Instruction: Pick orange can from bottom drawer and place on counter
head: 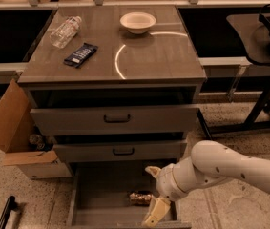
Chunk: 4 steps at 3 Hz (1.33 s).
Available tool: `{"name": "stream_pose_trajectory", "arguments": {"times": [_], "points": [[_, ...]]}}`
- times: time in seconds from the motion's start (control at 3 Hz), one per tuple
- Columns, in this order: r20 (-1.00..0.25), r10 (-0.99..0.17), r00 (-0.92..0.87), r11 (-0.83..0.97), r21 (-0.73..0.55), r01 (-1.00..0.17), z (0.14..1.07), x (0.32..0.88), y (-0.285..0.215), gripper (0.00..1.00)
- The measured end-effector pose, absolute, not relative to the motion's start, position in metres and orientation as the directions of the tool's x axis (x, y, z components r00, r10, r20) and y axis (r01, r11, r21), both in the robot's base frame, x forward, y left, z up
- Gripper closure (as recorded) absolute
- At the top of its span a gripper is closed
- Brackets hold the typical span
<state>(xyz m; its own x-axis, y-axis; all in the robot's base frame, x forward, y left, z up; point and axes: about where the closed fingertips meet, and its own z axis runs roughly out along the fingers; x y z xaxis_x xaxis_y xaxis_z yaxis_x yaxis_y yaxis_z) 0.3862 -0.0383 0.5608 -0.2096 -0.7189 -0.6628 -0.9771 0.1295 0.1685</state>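
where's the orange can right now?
Camera view, bottom centre: the orange can lies on its side on the bottom drawer floor, right of the middle, with the open claw close beside it on its right.

Cream 2-finger gripper (149, 195), fingers spread, hid right end of small orange-brown metal can (138, 197); front of wide grey metal bottom drawer (101, 190) around them was cropped.

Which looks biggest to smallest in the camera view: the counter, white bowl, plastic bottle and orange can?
1. Counter.
2. White bowl and plastic bottle: look about alike, so not ranked.
3. Orange can, smallest as seen, lying in the bottom drawer beside the open gripper.
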Motion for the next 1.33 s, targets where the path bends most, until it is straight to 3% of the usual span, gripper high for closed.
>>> {"name": "stream_pose_trajectory", "arguments": {"times": [0.67,1.33], "points": [[-0.676,-0.709,-0.200,0.143,0.140,-0.980,0.553,0.386,-0.036,0.00],[-0.728,-0.652,-0.214,0.164,0.141,-0.976,0.442,0.415,-0.004,0.00]]}}
